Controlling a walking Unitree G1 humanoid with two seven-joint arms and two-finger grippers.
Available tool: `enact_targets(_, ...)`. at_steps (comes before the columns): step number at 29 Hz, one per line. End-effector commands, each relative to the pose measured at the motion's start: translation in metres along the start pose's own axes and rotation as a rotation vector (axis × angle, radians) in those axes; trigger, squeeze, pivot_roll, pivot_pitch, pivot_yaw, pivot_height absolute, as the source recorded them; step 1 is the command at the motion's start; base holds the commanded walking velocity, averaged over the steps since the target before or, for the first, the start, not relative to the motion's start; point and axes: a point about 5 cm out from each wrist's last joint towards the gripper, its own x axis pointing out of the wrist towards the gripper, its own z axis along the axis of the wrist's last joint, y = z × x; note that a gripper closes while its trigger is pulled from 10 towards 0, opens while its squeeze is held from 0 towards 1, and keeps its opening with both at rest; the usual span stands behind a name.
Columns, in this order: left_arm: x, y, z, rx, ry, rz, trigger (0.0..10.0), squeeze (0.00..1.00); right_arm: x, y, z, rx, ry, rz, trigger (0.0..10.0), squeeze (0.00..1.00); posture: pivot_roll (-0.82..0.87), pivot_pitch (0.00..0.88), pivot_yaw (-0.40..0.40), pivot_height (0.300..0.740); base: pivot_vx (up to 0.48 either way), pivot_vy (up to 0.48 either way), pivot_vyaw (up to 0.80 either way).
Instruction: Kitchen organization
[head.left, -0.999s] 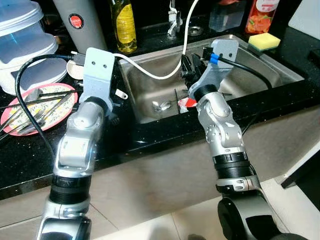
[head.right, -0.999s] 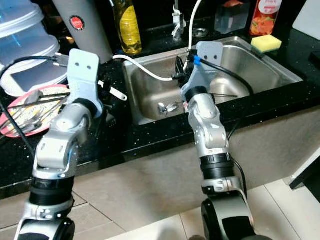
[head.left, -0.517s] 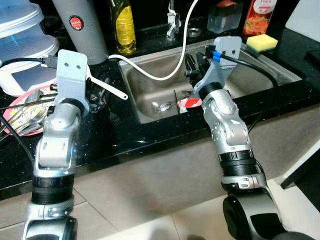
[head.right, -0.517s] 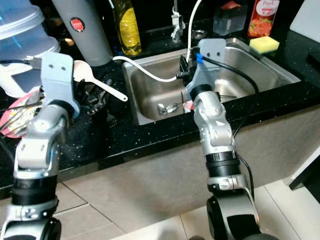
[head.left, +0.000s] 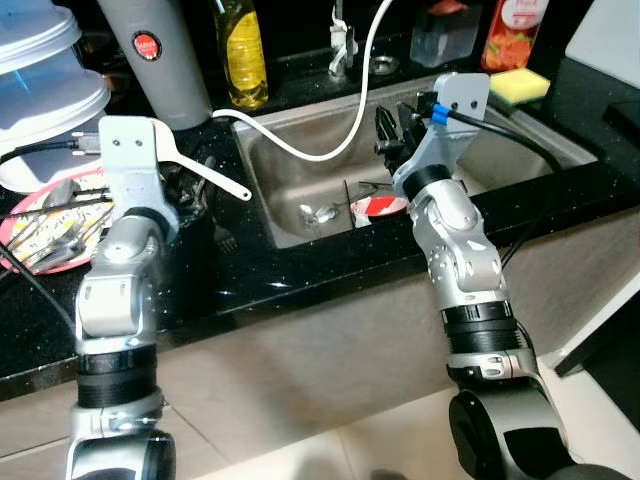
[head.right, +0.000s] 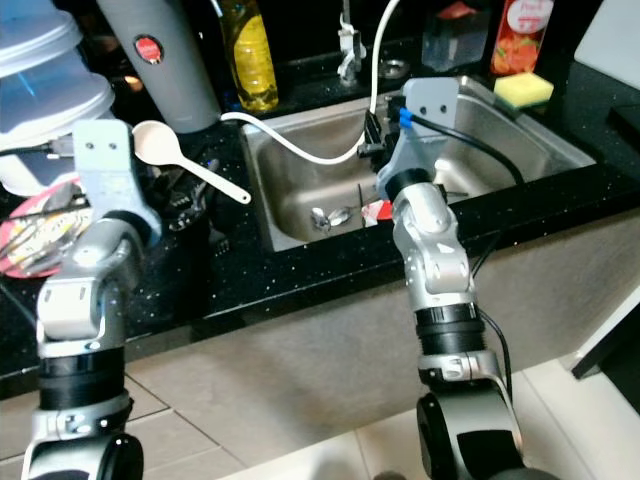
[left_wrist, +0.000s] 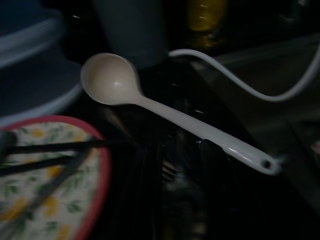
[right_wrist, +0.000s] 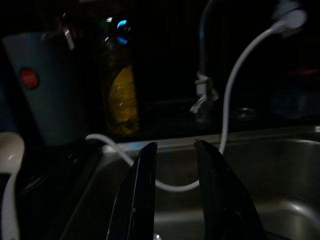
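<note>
A white plastic spoon (head.right: 190, 165) lies across the black counter between a red-rimmed flowered plate (head.left: 12, 262) and the steel sink (head.left: 500, 140). Its bowl points toward the grey canister. My left gripper (head.right: 185, 205) hovers low just short of the spoon's handle, dark against the counter. The left wrist view shows the spoon (left_wrist: 165, 115) crossing just ahead of it, with the plate's rim (left_wrist: 102, 170) beside it. My right gripper (right_wrist: 175, 145) hangs over the sink, open a little with nothing between its fingers.
Several chopsticks and cutlery pieces lie on the plate. A metal utensil (head.left: 320, 212) and a red-and-white item (head.left: 378, 205) sit in the sink, with a white hose (head.left: 300, 150) looping in. Behind stand a yellow bottle (head.left: 243, 55), grey canister (head.left: 155, 50), stacked plastic tubs (head.left: 40, 80) and sponge (head.left: 518, 88).
My left arm swung to the left, uncovering the spoon's bowl. The spoon stayed where it was. The right arm barely moved.
</note>
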Motion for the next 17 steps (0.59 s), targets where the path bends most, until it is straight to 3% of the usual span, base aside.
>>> enact_targets(1,0.000,0.000,-0.009,0.001,0.046,0.005,10.0,0.00,0.002,0.005,-0.003,0.007,0.021,0.020,10.0,0.00,-0.01,0.000,0.027,0.740,0.000,0.000,0.00)
enact_targets(7,-0.002,0.000,-0.031,0.018,0.161,-0.023,10.0,0.00,0.005,0.020,-0.002,0.026,0.002,0.065,10.0,0.00,0.01,0.000,0.036,0.740,0.000,0.000,0.00)
enact_targets(12,0.000,0.011,-0.032,0.023,0.170,0.003,10.0,0.00,0.003,0.014,-0.004,0.030,-0.006,0.035,10.0,0.00,0.00,0.000,0.080,0.740,0.000,0.000,0.00)
enact_targets(17,0.000,0.010,-0.034,0.027,0.189,-0.021,10.0,0.00,0.001,0.008,-0.005,0.031,-0.006,0.009,10.0,0.00,-0.01,0.000,0.093,0.740,0.000,0.000,0.00)
